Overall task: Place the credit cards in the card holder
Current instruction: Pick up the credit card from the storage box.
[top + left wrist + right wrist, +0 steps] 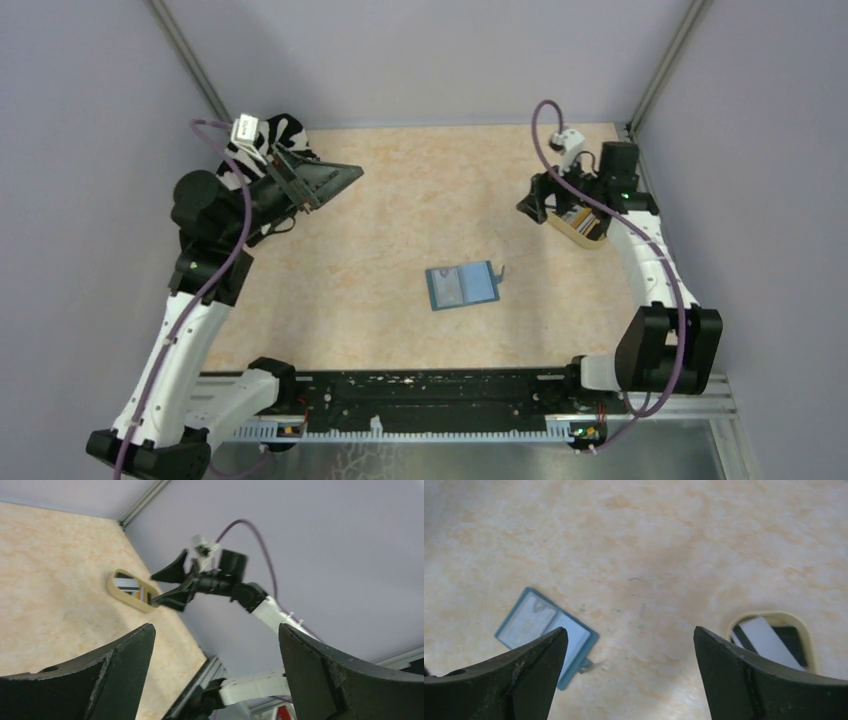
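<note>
- Inspecting from the arm bases outward, we first record the card holder (462, 286). It lies open and flat on the table (380, 250), with its lighter slotted pockets facing up. Its small snap tab (500, 271) sticks out at the right edge. Nothing touches the card holder, and both arms stand well apart from it.
- Farther back and to the right of the card holder, we note the right gripper (628, 630). Its jaws are spread wide with only bare tabletop showing between them, so it grips nothing. It hangs between the card holder and a beige oval tray (774, 615), close to the tray's nearer end. No finger touches the rim.
- The tray rests on the table just beyond that gripper, farther back and to the right of the card holder and well apart from it.
- The credit cards (764, 637) lie inside the tray. In the right wrist view a pale card sits beside a dark one. Other tones show in the left wrist view, but we cannot count the cards.
- Farther back and to the left of the card holder, the left gripper (215, 626) is held up off the table. Its jaws are spread wide and empty, and its fingers point toward the right arm.
- Farthest from the card holder, behind the left gripper, a zebra-striped cloth (285, 130) lies near the back wall, partly hidden by the left wrist.
</note>
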